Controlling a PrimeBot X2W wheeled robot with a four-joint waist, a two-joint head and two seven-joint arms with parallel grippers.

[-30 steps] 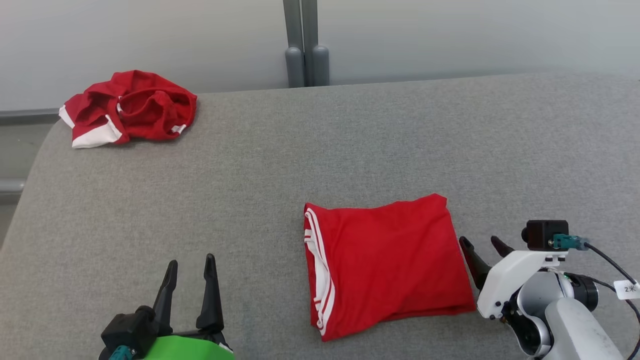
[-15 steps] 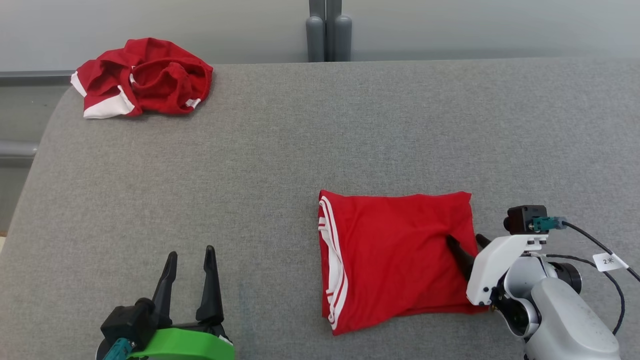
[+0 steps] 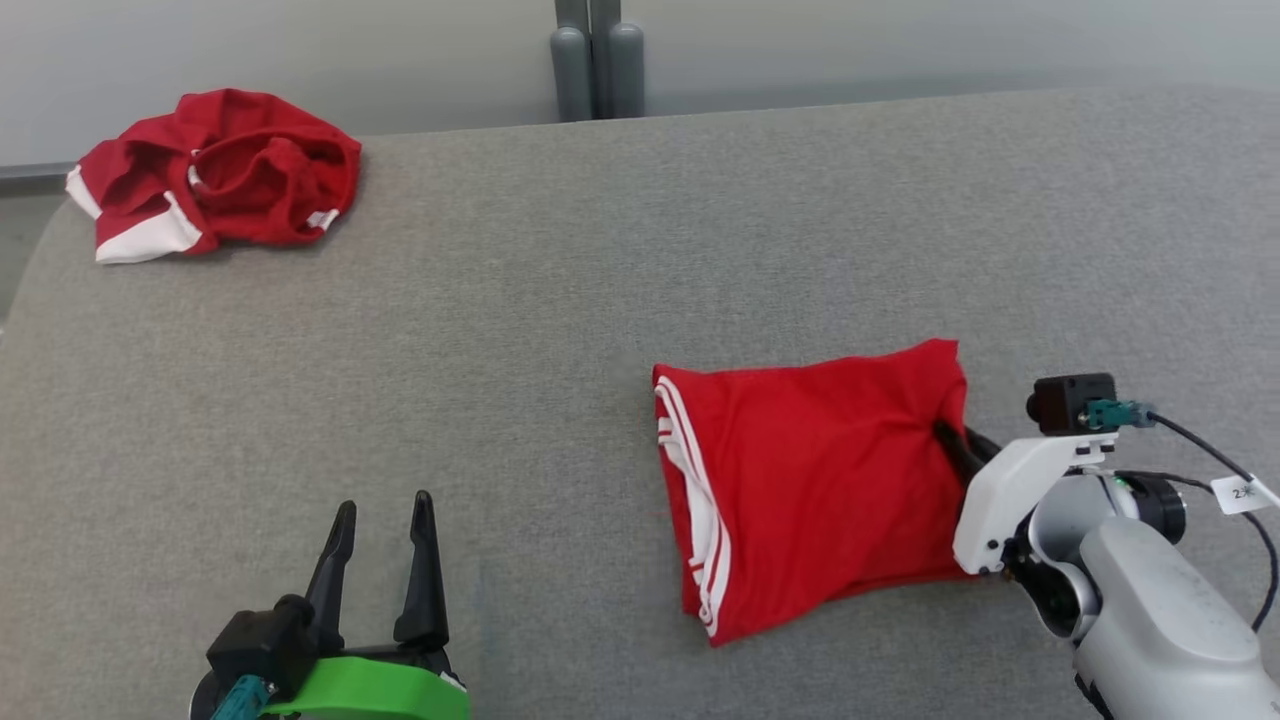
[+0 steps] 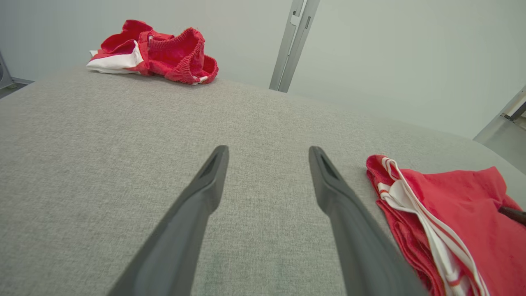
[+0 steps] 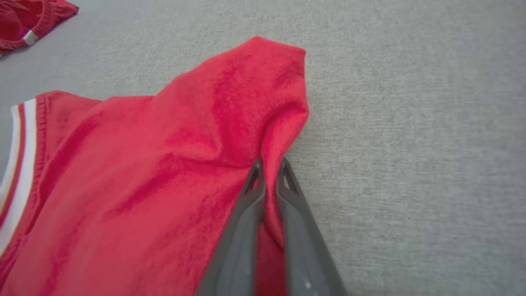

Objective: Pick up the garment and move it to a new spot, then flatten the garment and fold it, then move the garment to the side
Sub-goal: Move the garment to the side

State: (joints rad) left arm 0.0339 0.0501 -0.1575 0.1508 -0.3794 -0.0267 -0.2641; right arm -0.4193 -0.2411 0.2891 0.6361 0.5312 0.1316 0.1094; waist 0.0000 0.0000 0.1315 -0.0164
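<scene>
- Right hand [image 3: 955, 440], in the head view, is clenched on the right edge of the folded garment [image 3: 810, 480], red with white stripes, which lies on the near right part of the bench [image 3: 550, 300]. The cloth bunches toward the pinch. That grip looks made for dragging or lifting the fold, so I judge the last step, moving it aside, is in hand.
- Left hand [image 3: 383, 505] rests released at the lower left, fingers spread, well apart from the cloth and likely kept out of the way.
- A crumpled garment [image 3: 215, 170], also red, lies at the bench's far left corner, close to the edge. Open grey cover lies between the two and to the right of the fold.
- Left wrist view: the left hand [image 4: 268, 152] points across bare bench with nothing between its fingers. The folded garment [image 4: 464, 213] lies to its right, striped hem facing it.
- Right wrist view: the right hand [image 5: 269, 164] has its fingertips nearly together with a ridge of cloth pinched between them, and the far corner of the folded garment [image 5: 164, 164] stands raised. Bare cover on the right gives room. Perhaps only the top layers are caught, so the fold could open.
</scene>
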